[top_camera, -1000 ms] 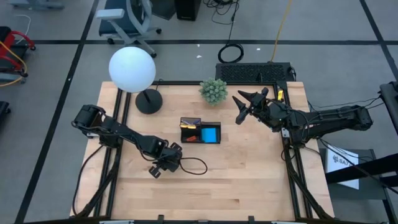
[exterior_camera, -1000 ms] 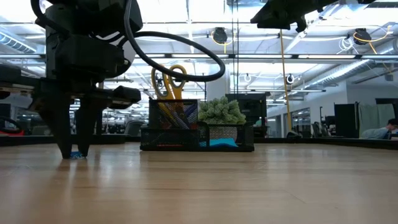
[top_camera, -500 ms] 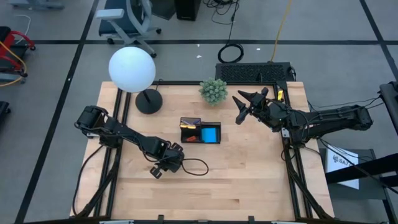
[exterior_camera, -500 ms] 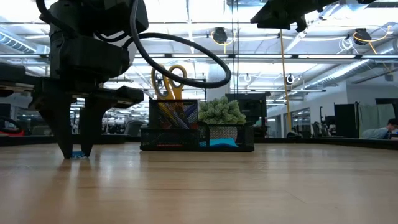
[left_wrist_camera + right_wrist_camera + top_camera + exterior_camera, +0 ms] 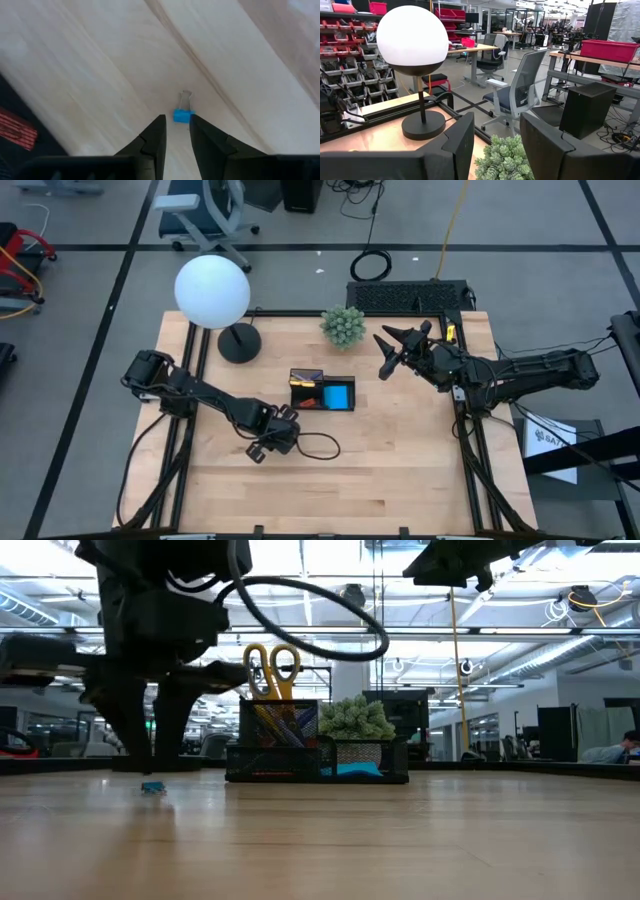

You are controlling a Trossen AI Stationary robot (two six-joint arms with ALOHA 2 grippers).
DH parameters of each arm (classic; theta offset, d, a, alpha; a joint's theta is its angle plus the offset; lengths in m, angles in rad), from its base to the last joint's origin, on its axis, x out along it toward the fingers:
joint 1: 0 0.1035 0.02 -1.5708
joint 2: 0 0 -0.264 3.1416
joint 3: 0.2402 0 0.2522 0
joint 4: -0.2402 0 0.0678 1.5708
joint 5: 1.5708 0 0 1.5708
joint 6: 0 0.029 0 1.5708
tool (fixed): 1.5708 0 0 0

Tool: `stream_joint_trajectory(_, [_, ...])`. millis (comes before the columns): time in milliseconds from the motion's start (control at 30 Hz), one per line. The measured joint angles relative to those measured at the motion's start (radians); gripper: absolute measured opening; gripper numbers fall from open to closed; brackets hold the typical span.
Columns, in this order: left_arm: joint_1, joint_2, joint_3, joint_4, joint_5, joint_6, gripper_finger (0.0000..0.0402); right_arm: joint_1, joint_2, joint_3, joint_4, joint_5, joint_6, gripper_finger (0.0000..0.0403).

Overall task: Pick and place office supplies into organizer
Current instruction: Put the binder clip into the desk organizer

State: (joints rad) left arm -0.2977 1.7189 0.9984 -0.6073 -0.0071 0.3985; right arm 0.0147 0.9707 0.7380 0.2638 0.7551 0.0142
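Note:
A small blue clip (image 5: 183, 115) with a wire handle lies flat on the wooden table (image 5: 400, 470), left of the black organizer (image 5: 322, 392). My left gripper (image 5: 155, 768) hangs just above it, pointing down, its fingers narrowly open and clear of the clip (image 5: 152, 787). The organizer holds yellow-handled scissors (image 5: 270, 668), upright pens and a blue note pad (image 5: 339, 395). My right gripper (image 5: 385, 350) waits open, raised and level at the far right.
A globe lamp (image 5: 213, 292) on a round black base (image 5: 239, 342) stands at the far left. A green spiky plant ball (image 5: 343, 325) sits behind the organizer. My left arm's cable loop (image 5: 315, 448) hangs beside the gripper. Bare wood lies near and right.
My left gripper has risen off the table and shifted slightly toward the organizer. Its fingers have parted a little and let go of the blue clip, which now lies on the wood below them.

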Motion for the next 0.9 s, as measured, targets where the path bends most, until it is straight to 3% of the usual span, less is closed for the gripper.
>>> stream_joint_trajectory(400, [0.003, -0.002, 0.025, -0.074, 0.065, 0.045, 0.0093, 0.0, 0.0, 0.0, 0.0, 0.0, 0.0, 0.0153])
stream_joint_trajectory(900, [0.024, -0.004, 0.026, -0.018, 0.096, 0.142, 0.0093, 0.0, 0.0, 0.0, 0.0, 0.0, 0.0, 0.0153])
